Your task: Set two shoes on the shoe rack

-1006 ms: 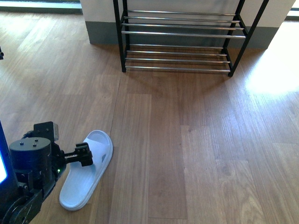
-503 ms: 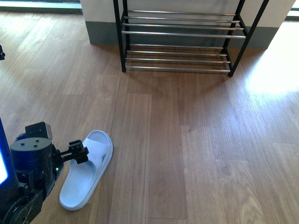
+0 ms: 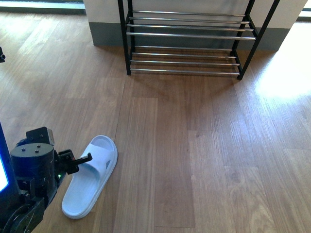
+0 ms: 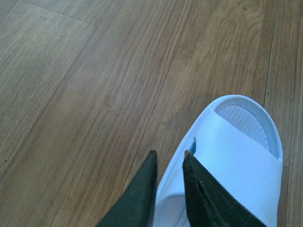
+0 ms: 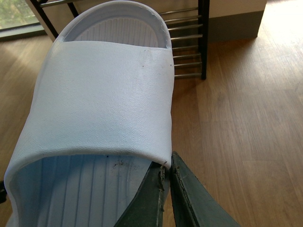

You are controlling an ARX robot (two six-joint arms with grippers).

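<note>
A pale blue slide (image 3: 92, 177) lies on the wooden floor at the lower left of the front view, toe pointing away. My left gripper (image 3: 81, 159) is shut on its left side wall. In the left wrist view the two dark fingers of the left gripper (image 4: 169, 153) pinch the edge of the slide (image 4: 236, 151) at the strap's left side. My right gripper (image 5: 168, 163) does not show in the front view. It is shut on the strap edge of a second pale blue slide (image 5: 104, 94), held off the floor. The shoe rack (image 3: 187, 39) stands at the far wall, all visible tiers bare.
Wooden floor stretches between me and the rack. A grey-based white wall (image 3: 104, 29) runs behind the rack. The rack's black post and silver rods (image 5: 189, 42) show past the held slide in the right wrist view. A bright sun patch (image 3: 282, 73) lies at the right.
My left gripper has shifted left, from over the slide's strap to its left side wall, and its fingers have narrowed onto it. The slide on the floor has not moved.
</note>
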